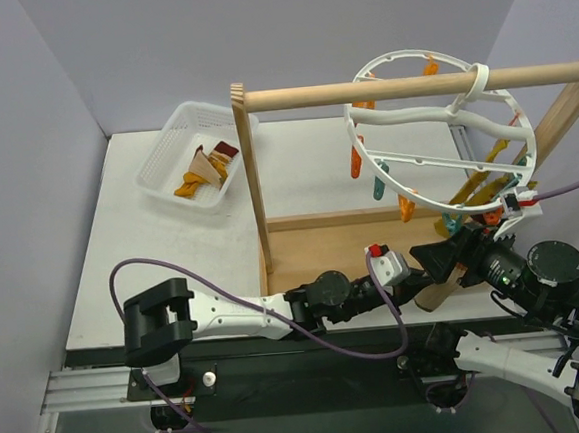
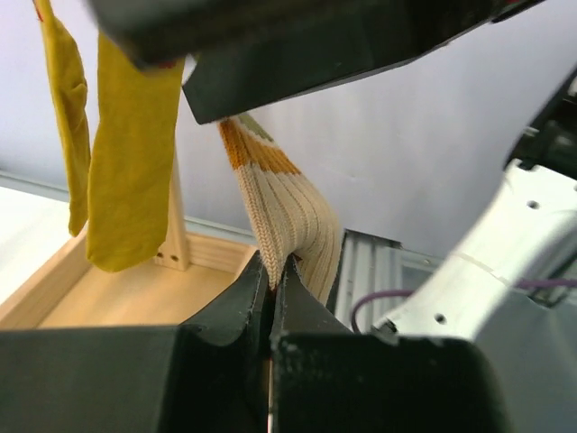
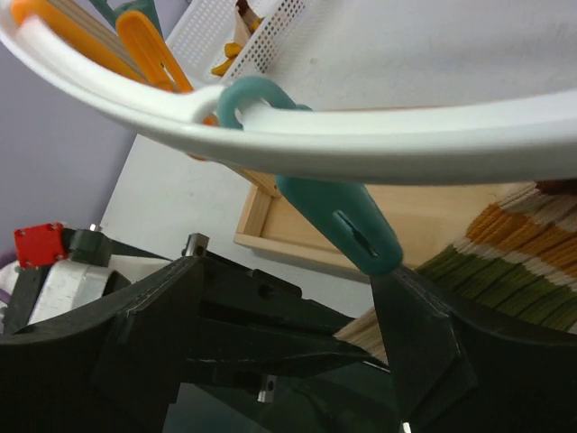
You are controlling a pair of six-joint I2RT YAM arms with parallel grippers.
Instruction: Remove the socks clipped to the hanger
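The white ring hanger (image 1: 443, 129) hangs from a wooden rod, and its rim (image 3: 379, 140) fills the top of the right wrist view. Two mustard socks (image 2: 131, 153) hang clipped at the left of the left wrist view. A striped tan sock (image 2: 288, 212) droops between the shut jaws of my left gripper (image 2: 275, 268), pinched at its lower fold. Under the ring's near edge my left gripper (image 1: 430, 284) sits beside my right gripper (image 1: 455, 254). My right gripper (image 3: 288, 271) is open around a teal clip (image 3: 338, 221), whose tip touches the right finger. The striped sock (image 3: 518, 262) shows beside that finger.
A white mesh basket (image 1: 164, 151) at the back left holds several socks. The wooden rack's post (image 1: 254, 179) and base tray (image 1: 312, 250) stand under the hanger. Orange clips (image 3: 149, 45) hang from the ring. A grey wall closes in on the right.
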